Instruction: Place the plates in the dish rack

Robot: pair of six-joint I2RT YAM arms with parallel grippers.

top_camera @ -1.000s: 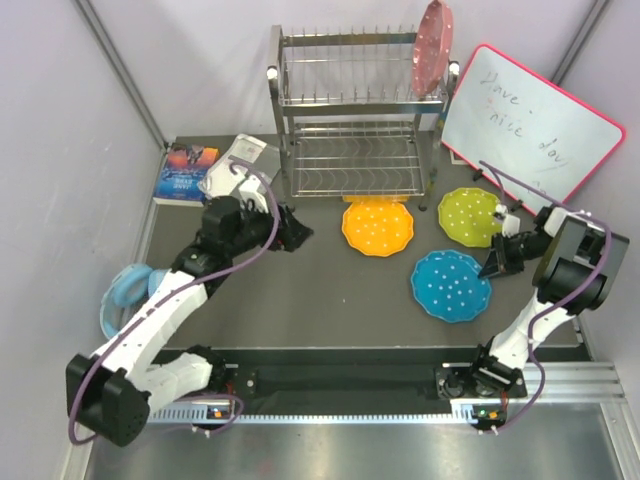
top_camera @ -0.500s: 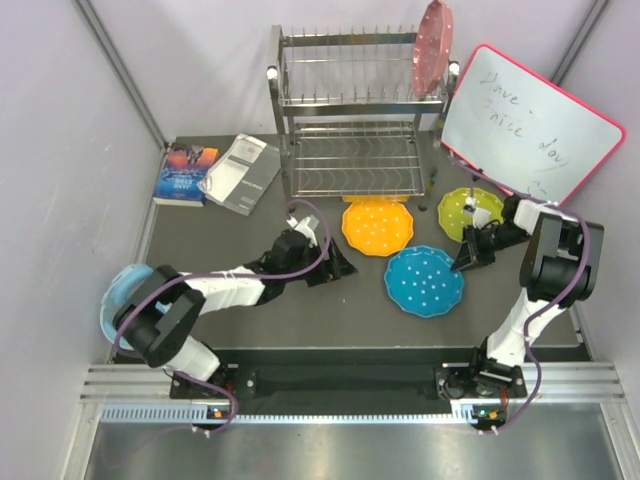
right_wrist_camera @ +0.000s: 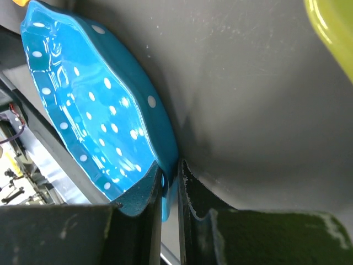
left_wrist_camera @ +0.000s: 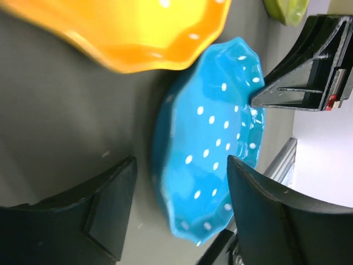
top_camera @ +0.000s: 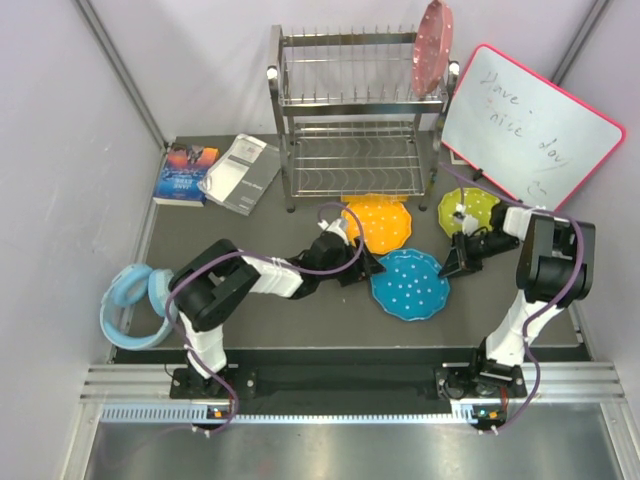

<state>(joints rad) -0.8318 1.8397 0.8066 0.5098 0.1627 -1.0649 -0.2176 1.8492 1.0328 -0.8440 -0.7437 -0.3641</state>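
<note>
The blue plate (top_camera: 410, 285) lies on the dark table, slightly tilted. My right gripper (top_camera: 455, 262) is shut on its right rim; in the right wrist view the fingers (right_wrist_camera: 170, 176) pinch the blue plate (right_wrist_camera: 94, 105) edge. My left gripper (top_camera: 365, 268) stands open at the plate's left side. In the left wrist view the blue plate (left_wrist_camera: 209, 160) reaches between the spread jaws of the left gripper (left_wrist_camera: 182, 165), touching neither. The orange plate (top_camera: 378, 222) and the yellow-green plate (top_camera: 470, 212) lie flat behind. The pink plate (top_camera: 433, 45) stands in the top of the dish rack (top_camera: 350, 110).
A whiteboard (top_camera: 530, 120) leans at the back right, close to the right arm. A book (top_camera: 187, 172) and a grey booklet (top_camera: 240, 172) lie left of the rack. A pale blue pair of headphones (top_camera: 130, 300) sits at the table's left edge.
My right gripper has dragged the blue plate leftward, toward the table's middle. My left arm has swung right to the plate's left rim, its jaws narrowing a little.
</note>
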